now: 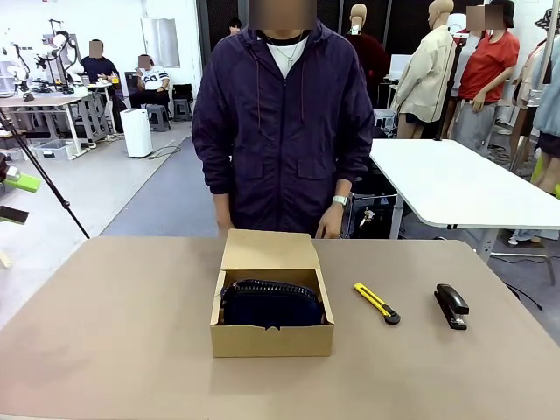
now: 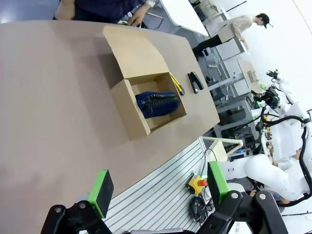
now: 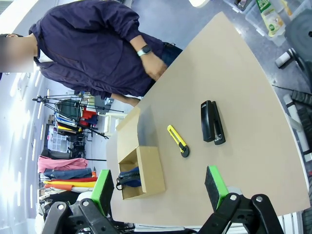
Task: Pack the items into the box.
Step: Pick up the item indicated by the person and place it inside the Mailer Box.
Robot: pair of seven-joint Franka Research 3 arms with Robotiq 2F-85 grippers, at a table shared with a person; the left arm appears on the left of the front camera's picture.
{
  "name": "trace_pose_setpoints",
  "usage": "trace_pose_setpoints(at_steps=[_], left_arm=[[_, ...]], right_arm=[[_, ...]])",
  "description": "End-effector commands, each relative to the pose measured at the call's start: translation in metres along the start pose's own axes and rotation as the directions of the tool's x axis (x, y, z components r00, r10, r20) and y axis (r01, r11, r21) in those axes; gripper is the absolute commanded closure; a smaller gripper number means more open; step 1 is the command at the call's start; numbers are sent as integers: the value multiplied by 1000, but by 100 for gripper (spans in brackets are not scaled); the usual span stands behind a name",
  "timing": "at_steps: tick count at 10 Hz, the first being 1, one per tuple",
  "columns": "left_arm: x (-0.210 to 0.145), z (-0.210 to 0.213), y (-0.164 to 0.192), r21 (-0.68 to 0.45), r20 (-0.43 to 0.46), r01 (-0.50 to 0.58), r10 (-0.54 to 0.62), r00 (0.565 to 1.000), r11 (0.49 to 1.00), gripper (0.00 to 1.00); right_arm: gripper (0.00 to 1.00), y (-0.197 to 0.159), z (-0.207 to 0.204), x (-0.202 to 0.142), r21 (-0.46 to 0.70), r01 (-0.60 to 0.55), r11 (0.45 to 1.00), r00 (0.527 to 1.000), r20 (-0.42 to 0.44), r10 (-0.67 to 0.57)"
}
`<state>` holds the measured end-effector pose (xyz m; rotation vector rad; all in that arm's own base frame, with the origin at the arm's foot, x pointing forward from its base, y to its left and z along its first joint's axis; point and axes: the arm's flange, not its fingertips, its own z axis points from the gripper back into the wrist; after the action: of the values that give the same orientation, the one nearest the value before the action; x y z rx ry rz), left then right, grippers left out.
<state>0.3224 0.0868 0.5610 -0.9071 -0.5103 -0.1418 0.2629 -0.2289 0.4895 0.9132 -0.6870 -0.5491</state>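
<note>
Cardboard box (image 1: 271, 339) holds pouch (image 1: 271, 304), knife (image 1: 377, 303) beside; left end effector (image 2: 158, 180), right end effector (image 3: 159, 184) released.

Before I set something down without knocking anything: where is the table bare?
Widest: the table left of the box. Also free: the robot-side strip before the utility knife and stapler. Tight between box and knife; the pouch fills the box.

Table (image 1: 114, 332): box (image 1: 271, 339), knife (image 1: 377, 303), stapler (image 1: 451, 305)
</note>
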Motion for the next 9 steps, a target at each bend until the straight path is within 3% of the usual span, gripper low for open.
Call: trace_pose_setpoints(at_steps=[1,9], left_arm=[[-1,3,-3,0,-6,-12,12,1000,1000,0],[-1,3,-3,0,-6,-12,12,1000,1000,0]], right_arm=[[0,-1,-1,3,31,-20,999,1000,13,20],[0,-1,-1,3,31,-20,999,1000,13,20]])
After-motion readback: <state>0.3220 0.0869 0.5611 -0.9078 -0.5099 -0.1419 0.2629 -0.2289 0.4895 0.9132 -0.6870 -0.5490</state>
